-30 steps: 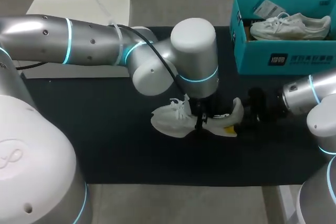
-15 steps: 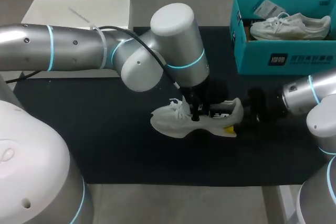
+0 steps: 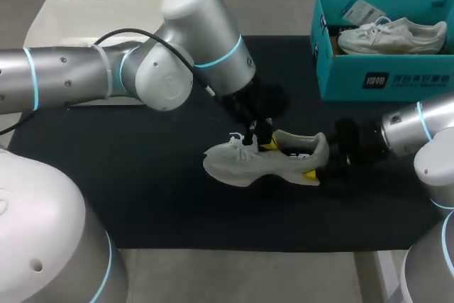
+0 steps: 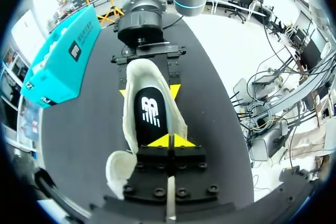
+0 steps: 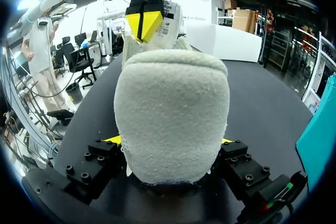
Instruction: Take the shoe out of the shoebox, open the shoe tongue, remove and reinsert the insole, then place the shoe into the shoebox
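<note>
Looks like the tongue step: shoe [image 3: 241,164] lies on the tabletop [image 3: 142,189] near the shoebox [image 3: 383,79], right end effector [image 3: 317,159] clamped on its heel, left end effector [image 4: 168,141] tips together at the raised tongue, insole [image 4: 152,114] still inside; next you'd need to draw it out.

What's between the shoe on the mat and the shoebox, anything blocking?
Nothing visible: bare mat lies between the shoe and the shoebox. The right gripper holds its heel, the left gripper is over its opening. A second shoe already lies in the box.
</note>
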`<state>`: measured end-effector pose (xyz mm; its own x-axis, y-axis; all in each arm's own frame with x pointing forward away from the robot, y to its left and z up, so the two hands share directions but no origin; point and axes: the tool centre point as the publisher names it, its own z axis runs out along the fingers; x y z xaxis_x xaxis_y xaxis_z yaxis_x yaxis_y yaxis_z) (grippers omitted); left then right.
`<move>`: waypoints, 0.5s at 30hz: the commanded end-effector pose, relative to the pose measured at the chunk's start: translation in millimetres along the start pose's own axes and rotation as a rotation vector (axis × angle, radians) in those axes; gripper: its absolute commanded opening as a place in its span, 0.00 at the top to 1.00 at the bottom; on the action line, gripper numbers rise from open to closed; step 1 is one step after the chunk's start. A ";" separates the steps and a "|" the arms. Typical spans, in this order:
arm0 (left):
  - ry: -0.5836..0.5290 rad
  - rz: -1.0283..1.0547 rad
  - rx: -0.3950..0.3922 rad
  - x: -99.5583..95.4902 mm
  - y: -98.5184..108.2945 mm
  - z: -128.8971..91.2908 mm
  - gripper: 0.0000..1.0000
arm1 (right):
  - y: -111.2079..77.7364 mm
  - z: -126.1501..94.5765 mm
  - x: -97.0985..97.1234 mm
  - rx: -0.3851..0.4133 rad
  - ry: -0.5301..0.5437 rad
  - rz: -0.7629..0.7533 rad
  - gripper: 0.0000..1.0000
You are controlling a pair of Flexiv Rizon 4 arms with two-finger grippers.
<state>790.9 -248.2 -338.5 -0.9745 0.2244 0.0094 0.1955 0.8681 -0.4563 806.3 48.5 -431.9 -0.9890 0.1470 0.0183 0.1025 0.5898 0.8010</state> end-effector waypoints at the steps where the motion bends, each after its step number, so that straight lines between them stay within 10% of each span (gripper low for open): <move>1: 0.013 0.010 0.002 -2.9 1.3 7.1 1.00 | -3.8 7.5 1.5 0.002 -0.002 0.001 1.00; 15: 0.055 0.111 -0.098 -9.7 -17.5 62.2 1.00 | -3.8 7.5 1.5 0.002 -0.002 0.001 1.00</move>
<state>786.6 -278.6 -370.3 -0.9405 0.3399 0.0009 0.3129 0.8669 -0.3880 806.3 48.6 -431.9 -0.9890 0.1470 0.0182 0.1024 0.5898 0.8011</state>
